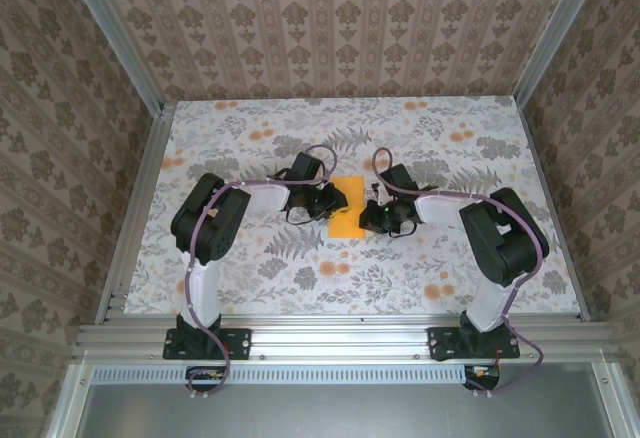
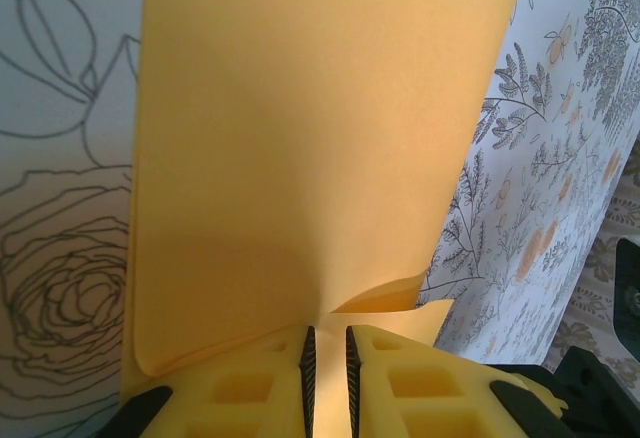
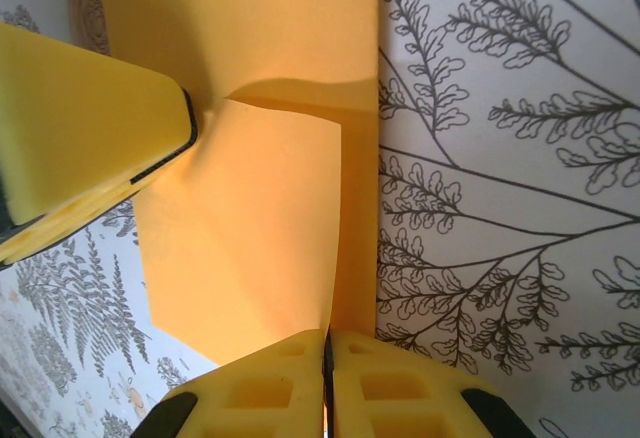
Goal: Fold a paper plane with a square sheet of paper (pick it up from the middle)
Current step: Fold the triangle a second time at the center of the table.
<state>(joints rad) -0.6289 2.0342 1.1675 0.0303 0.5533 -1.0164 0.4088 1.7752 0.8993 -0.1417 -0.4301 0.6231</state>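
- Flowered cloth covers the table [image 1: 250,278] in front of you, with patterned walls around it.
- You see the orange sheet of paper [image 1: 346,220] near the table's middle, between your two grippers, partly folded with one flap raised.
- Your left gripper [image 2: 326,343] has its jaws drawn narrow, standing over the sheet where a crease runs in.
- Your right gripper [image 3: 327,343] has its jaws pressed together on a folded flap, and the left gripper's yellow finger [image 3: 90,128] touches the paper opposite.
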